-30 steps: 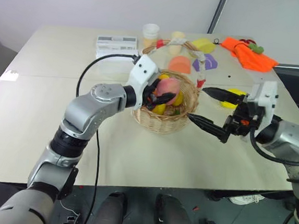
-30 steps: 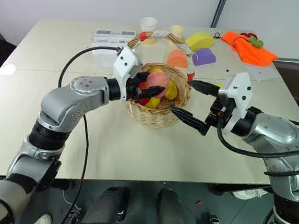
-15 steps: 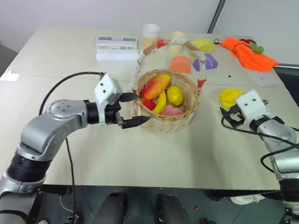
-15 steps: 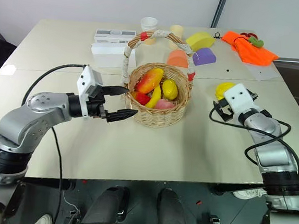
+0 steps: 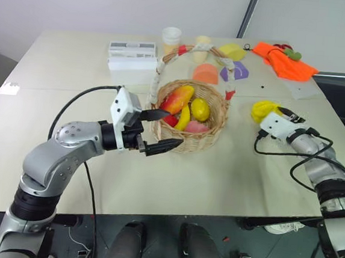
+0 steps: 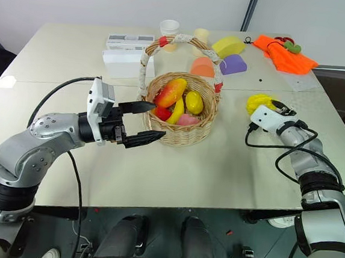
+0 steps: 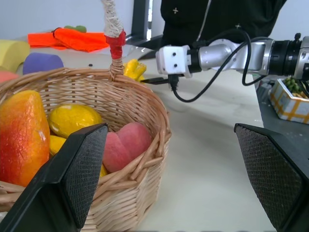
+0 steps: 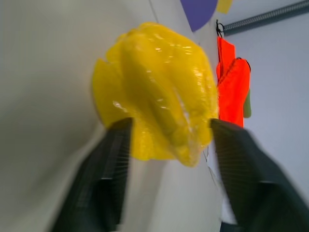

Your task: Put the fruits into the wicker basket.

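The wicker basket stands mid-table, its white-wrapped handle arching above it. The pink-red peach lies inside it against the near wall, also seen as the peach. My left gripper is open and empty, level, just outside the basket's near-left side. The yellow ridged starfruit rests on the table to the right of the basket. My right gripper has one finger pressed on each side of the starfruit.
A red-yellow mango, a lemon and a banana share the basket. Behind it are a white box, two cups, yellow, purple and orange wedge blocks and an orange cloth. The table's right edge is near my right arm.
My left gripper let the peach go in the basket and drew back to its near-left side, open. My right arm swung right and down to the starfruit and closed on it.
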Tool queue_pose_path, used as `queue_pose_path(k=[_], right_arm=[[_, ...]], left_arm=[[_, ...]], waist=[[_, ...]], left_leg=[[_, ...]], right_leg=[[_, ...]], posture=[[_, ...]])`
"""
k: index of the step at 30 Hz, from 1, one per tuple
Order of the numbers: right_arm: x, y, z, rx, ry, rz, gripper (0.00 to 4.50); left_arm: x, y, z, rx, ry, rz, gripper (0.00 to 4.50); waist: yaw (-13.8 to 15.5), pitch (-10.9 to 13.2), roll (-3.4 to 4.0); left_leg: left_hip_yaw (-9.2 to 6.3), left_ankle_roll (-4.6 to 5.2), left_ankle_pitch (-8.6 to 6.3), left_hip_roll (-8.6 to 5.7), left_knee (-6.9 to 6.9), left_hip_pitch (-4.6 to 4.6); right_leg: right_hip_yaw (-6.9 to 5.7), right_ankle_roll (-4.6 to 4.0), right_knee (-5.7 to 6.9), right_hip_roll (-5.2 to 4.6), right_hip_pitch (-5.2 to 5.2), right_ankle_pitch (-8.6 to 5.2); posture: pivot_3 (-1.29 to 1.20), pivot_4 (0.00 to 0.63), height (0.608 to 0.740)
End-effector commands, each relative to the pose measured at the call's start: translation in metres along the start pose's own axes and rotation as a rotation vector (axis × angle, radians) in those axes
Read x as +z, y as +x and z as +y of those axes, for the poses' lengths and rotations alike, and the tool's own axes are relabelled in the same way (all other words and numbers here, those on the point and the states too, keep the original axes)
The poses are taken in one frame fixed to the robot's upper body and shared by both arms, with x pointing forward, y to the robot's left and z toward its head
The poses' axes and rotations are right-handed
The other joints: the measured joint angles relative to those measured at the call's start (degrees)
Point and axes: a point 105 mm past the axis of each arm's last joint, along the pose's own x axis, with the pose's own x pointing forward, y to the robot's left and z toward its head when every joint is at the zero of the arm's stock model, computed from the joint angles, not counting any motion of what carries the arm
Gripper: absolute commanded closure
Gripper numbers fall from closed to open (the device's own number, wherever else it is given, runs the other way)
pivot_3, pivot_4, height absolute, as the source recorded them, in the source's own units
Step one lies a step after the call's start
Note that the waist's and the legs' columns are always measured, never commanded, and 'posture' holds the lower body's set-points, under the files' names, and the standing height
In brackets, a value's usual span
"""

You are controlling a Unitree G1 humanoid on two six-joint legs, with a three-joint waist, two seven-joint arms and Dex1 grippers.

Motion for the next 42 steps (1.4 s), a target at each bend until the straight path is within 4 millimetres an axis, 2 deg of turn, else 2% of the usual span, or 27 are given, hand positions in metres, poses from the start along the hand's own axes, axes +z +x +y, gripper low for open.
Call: queue_pose_path(k=[1,2,7,10,12,18,22,26,29,32,35,39,42], right_arm=[[0.007,0.000,-0.014,-0.056,-0.048,-0.042,4.04],[0.007,-0.001,-0.016,-0.073,-0.069,-0.047,4.47],[0.015,-0.014,-0.030,-0.128,-0.153,-0.106,4.47],[0.028,-0.038,-0.052,-0.151,-0.158,-0.190,4.47],[0.040,-0.056,-0.057,-0.120,-0.143,-0.261,4.47],[0.094,-0.119,-0.058,0.098,0.029,-0.510,4.47],[0.137,-0.138,-0.054,0.249,0.178,-0.633,4.47],[0.186,-0.137,-0.029,0.368,0.251,-0.762,4.47],[0.203,-0.111,-0.016,0.342,0.241,-0.740,4.47],[0.219,-0.095,-0.014,0.310,0.260,-0.740,4.47],[0.229,-0.088,-0.008,0.305,0.257,-0.742,3.51],[0.223,-0.091,-0.011,0.270,0.223,-0.734,1.49],[0.208,-0.108,-0.022,0.279,0.306,-0.763,1.49]], left_arm=[[0.012,-0.003,0.001,0.009,0.051,-0.029,0.00],[0.012,-0.004,0.002,0.012,0.051,-0.026,0.00],[0.007,-0.012,0.009,0.058,0.060,-0.003,0.00],[0.004,-0.024,0.022,0.124,0.063,0.007,0.00],[0.001,-0.032,0.030,0.164,0.062,0.011,0.00],[-0.012,-0.055,0.051,0.250,0.052,0.034,0.00],[-0.014,-0.059,0.056,0.254,0.055,0.031,0.00],[-0.006,-0.053,0.054,0.215,0.071,-0.018,0.00],[-0.003,-0.049,0.046,0.178,0.089,-0.036,0.00],[-0.003,-0.049,0.043,0.174,0.095,-0.039,0.00],[-0.002,-0.050,0.042,0.183,0.096,-0.042,0.00],[-0.001,-0.051,0.039,0.192,0.093,-0.048,0.00],[-0.002,-0.051,0.037,0.194,0.089,-0.048,0.00]], waist=[[0.00,0.00,0.00],[0.00,0.00,0.00],[0.05,0.00,0.00],[0.28,0.00,0.02],[0.31,0.00,0.05],[0.15,0.00,0.04],[0.13,0.00,0.04],[0.28,0.00,-0.01],[0.31,-0.01,-0.02],[0.50,0.00,-0.02],[0.47,0.00,-0.02],[0.58,0.00,-0.02],[0.66,0.00,-0.02]], left_leg=[[0.00,0.00,0.00,0.00,0.00,0.00],[0.00,0.00,0.00,0.00,0.01,0.00],[-0.02,0.00,0.00,0.00,0.00,0.01],[-0.06,0.00,0.00,0.02,-0.01,-0.01],[-0.07,0.00,0.00,0.01,-0.02,-0.01],[-0.18,0.03,-0.02,0.14,0.02,0.13],[-0.23,0.03,-0.02,0.15,0.07,0.16],[-0.28,0.03,-0.02,0.16,0.09,0.14],[-0.29,0.02,-0.02,0.15,0.09,0.12],[-0.27,0.02,-0.01,0.12,0.07,0.02],[-0.27,0.01,-0.01,0.09,0.05,-0.04],[-0.29,0.01,-0.01,0.07,0.03,-0.05],[-0.28,0.02,-0.01,0.07,0.03,-0.04]], right_leg=[[0.00,0.00,0.00,0.00,0.00,0.00],[0.00,0.00,0.00,0.00,0.01,0.00],[0.01,0.00,0.00,0.00,0.01,0.00],[0.01,0.01,0.02,-0.01,0.01,-0.01],[0.01,0.02,0.01,-0.03,0.01,-0.01],[-0.01,0.01,0.03,0.04,0.15,-0.01],[0.00,-0.02,0.15,0.00,0.13,-0.01],[-0.04,-0.03,0.12,-0.01,0.13,-0.01],[-0.05,-0.04,0.11,-0.03,0.10,-0.01],[-0.05,-0.04,0.10,-0.07,0.00,-0.01],[-0.05,-0.02,0.07,-0.09,-0.06,-0.01],[-0.07,-0.02,0.06,-0.11,-0.05,0.00],[-0.07,-0.02,0.04,-0.11,-0.04,0.00]], posture=[[0.00,0.150,0.740],[0.00,0.150,0.740],[0.00,0.150,0.740],[0.00,0.150,0.740],[0.00,0.150,0.740],[0.00,0.150,0.740],[0.00,0.150,0.740],[0.00,0.150,0.740],[0.00,0.150,0.740],[0.00,0.150,0.740],[0.00,0.150,0.740],[0.00,0.150,0.740],[0.00,0.150,0.740]])
